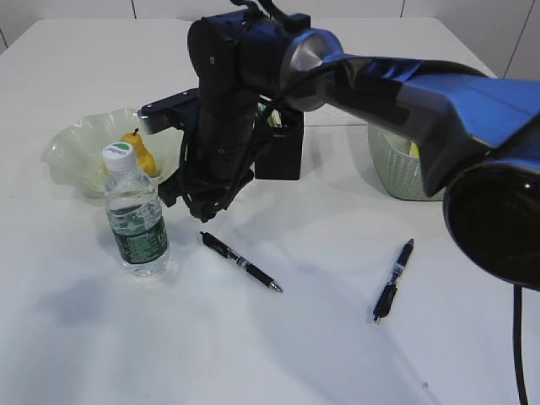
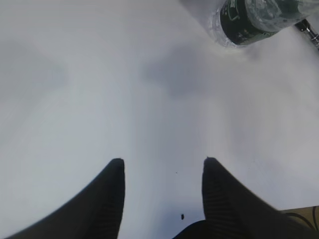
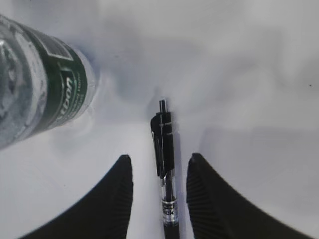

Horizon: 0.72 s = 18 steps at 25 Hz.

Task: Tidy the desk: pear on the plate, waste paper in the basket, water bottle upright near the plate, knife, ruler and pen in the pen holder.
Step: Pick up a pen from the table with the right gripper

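Table (image 1: pixel 278 354): white, seen at a slant from in front.
Plate (image 1: pixel 66 150): pale-green ruffled glass dish at the left rear.
Pear (image 1: pixel 140 153): yellow, lying on the plate.
Water bottle (image 1: pixel 134 215): upright, white cap, dark green label, just in front of the plate.
Pen holder (image 1: pixel 285 150): black box behind the arm, partly hidden.
Basket (image 1: pixel 396 173): sage-green, at the right rear, with something yellow showing inside.
Near pen (image 1: pixel 240 261): black, lying flat on the table, right of the bottle.
Second pen (image 1: pixel 394 278): black, lying flat, well apart to the right.
Right gripper (image 3: pixel 159 172): reaching across the middle, low over the near pen; its two fingers stand apart on either side of the pen's barrel, not clamped on it.
Left gripper (image 2: pixel 163 172): fingers apart over bare table, nothing between them; the bottle's base shows at the upper right of its wrist view.
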Available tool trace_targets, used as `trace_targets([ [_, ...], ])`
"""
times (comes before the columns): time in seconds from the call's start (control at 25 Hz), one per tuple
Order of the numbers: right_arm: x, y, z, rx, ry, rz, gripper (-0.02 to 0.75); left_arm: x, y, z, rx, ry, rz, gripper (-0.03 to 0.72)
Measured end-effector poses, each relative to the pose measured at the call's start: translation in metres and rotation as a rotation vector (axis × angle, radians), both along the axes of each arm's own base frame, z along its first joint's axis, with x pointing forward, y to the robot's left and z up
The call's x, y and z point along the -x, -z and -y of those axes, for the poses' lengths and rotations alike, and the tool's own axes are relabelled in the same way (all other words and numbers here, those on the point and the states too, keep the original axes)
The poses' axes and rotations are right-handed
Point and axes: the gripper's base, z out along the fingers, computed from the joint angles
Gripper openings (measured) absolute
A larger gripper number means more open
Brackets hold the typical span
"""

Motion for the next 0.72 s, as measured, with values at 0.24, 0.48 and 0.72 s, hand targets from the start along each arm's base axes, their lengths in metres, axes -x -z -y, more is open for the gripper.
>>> trace_targets([
  [0.24, -0.002, 0.019, -0.002, 0.027, 0.004, -0.022, 0.274, -0.001, 0.000, 0.000, -0.001, -0.003, 0.010, 0.352],
  [0.48, -0.002, 0.034, -0.004, 0.024, 0.035, -0.060, 0.274, -0.002, -0.001, 0.000, -0.002, -0.006, 0.025, 0.349],
  [0.72, -0.003, 0.050, -0.005, 0.033, 0.041, -0.091, 0.274, -0.002, -0.001, -0.001, -0.004, -0.006, 0.025, 0.349],
])
